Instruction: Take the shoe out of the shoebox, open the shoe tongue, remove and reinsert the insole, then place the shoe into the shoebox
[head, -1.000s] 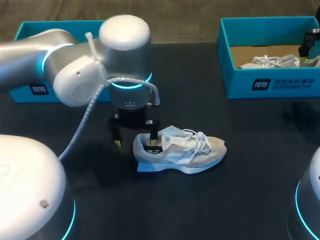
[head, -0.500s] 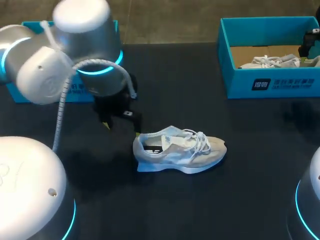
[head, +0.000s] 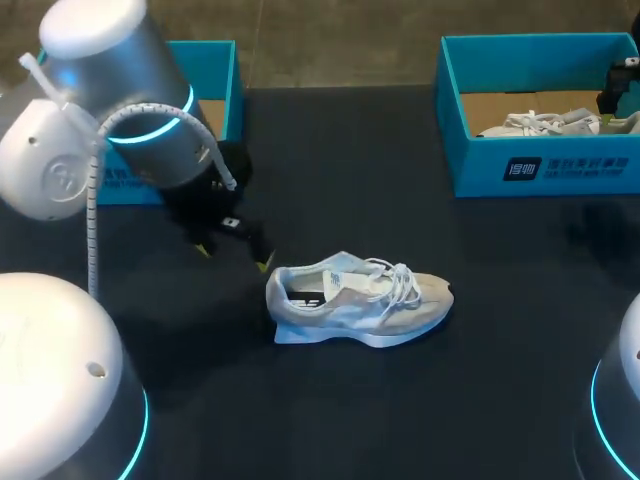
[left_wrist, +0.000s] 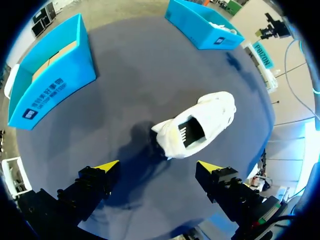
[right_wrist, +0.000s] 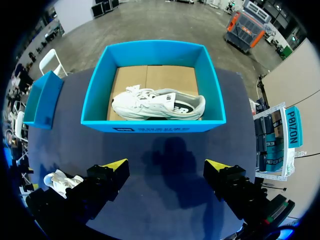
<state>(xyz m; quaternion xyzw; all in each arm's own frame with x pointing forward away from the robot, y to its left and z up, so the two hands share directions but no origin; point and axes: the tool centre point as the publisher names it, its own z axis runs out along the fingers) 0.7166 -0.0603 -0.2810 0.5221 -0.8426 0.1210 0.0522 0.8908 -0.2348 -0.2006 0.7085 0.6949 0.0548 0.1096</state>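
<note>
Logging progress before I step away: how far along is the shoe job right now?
Done: the shoe is out, standing on the table. An insole sits inside it; whether it was already removed and refitted is unclear. In hand: nothing; the left gripper is open beside the shoe, the right gripper open by the shoebox. Left: boxing the shoe.
</note>
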